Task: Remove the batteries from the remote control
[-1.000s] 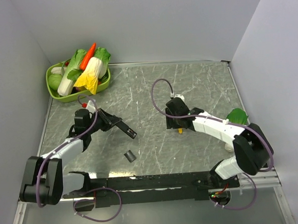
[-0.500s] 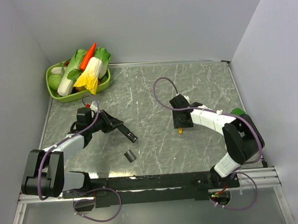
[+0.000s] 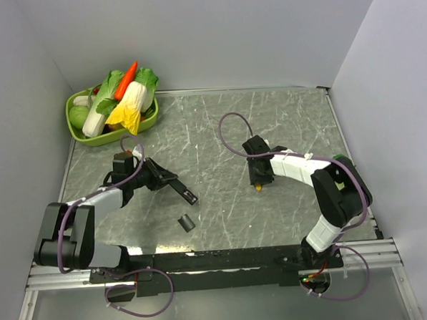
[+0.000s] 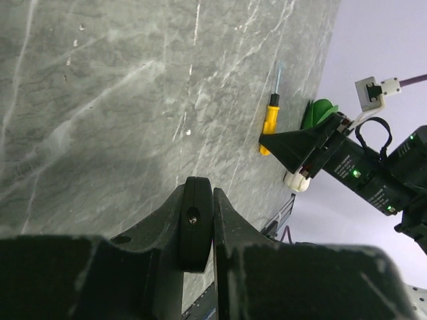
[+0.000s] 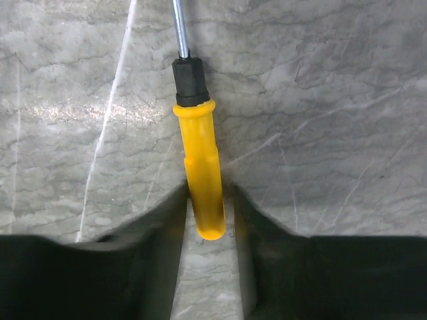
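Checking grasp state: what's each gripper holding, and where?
Left gripper clamps the remote control by one end. Right gripper straddles the yellow screwdriver at its butt; grip cannot be told.

Left end effector (image 4: 199, 203) clenched, right (image 5: 207, 200) parted

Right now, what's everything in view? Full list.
remote control: 1, black, held in left gripper
stubby piece: 1, black, on the table near the front edge
screwdriver: 1, yellow handle, flat on the table at centre-right
basket: 1, green, far-left corner, piled with vegetables
leafy item: 1, green, right side, partly hidden
table: 1, grey marbled
left gripper: shut on remote control
right gripper: straddling screwdriver handle, grip unclear
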Motion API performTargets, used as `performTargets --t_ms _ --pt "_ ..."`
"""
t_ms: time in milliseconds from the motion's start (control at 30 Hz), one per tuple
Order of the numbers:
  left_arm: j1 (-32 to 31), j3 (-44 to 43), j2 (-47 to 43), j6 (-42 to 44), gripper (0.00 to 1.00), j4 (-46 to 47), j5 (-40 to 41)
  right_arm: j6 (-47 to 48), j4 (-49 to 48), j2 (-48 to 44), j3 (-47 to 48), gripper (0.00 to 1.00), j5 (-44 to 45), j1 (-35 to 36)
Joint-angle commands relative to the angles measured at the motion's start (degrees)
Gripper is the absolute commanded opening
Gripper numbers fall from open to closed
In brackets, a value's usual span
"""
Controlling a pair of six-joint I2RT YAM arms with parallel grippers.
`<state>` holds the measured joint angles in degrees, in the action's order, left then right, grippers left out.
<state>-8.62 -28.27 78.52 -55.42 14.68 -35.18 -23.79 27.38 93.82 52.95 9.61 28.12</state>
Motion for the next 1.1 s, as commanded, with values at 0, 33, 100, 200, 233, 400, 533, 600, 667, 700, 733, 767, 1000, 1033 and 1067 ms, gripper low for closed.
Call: performTargets --t_ms 0,33,100,200,233,400,533,600,667,700,733,767,1000,1033,1067 --pt "-0.3 -2.9 2.0 -1.9 0.01 0.2 -2.8 0.9 -1.9 1.1 0.0 0.25 -0.6 -0.2" --pt "-0.2 -3.3 2.2 -1.9 0.01 -0.2 -3.2 1.6 -2.2 0.6 0.0 0.19 -0.8 -0.2" --pt "-0.3 -4.7 2.9 -1.6 0.01 -2.0 -4.5 3.0 -2.8 -2.0 0.0 0.03 -0.5 0.1" --pt "-0.3 -9.4 3.2 1.3 0.01 -9.1 -4.7 7.4 -4.3 -9.2 -0.6 0.00 -0.6 1.2" --pt "-0.3 -11.0 3.4 2.7 0.01 -11.3 -4.5 10.4 -5.1 -11.8 -1.1 0.00 0.1 2.1" --pt "-0.4 -23.2 7.9 14.5 0.01 -27.8 -4.2 23.2 -17.1 -28.4 -7.8 0.00 -6.2 8.3" --pt "-0.5 -27.4 10.5 21.2 0.01 -36.0 -5.3 36.2 -24.6 -36.6 -15.0 0.00 -6.9 12.7" --pt "-0.6 -29.3 11.7 24.5 0.01 -38.6 -4.5 38.1 -19.1 -36.5 -12.5 0.00 -12.4 12.6" --pt "-1.3 -30.2 11.6 26.4 0.01 -40.3 -3.2 39.1 -16.4 -35.4 -10.1 0.00 -15.3 14.2" --pt "-1.7 -30.2 11.1 26.8 0.01 -40.2 -2.6 39.5 -12.6 -33.5 -9.0 0.00 -17.1 15.2" --pt "-2.4 -30.2 10.3 28.0 0.01 -40.0 -3.0 39.4 -11.0 -32.6 -8.0 0.00 -17.3 17.0" --pt "-2.7 -30.0 9.8 28.5 0.01 -38.9 -4.1 39.3 -9.5 -31.6 -6.2 0.00 -17.7 18.0" --pt "-2.8 -33.4 7.9 31.2 0.01 -36.2 -1.7 36.5 -5.1 -25.4 -5.0 0.00 -28.1 20.5" --pt "-3.2 -35.3 8.6 31.6 0.01 -36.8 -1.2 36.4 -4.9 -24.4 -4.7 0.00 -28.8 20.8" --pt "-3.5 -36.2 9.1 31.8 0.01 -37.4 -1.0 36.0 -4.9 -22.7 -4.3 0.00 -28.0 22.1"
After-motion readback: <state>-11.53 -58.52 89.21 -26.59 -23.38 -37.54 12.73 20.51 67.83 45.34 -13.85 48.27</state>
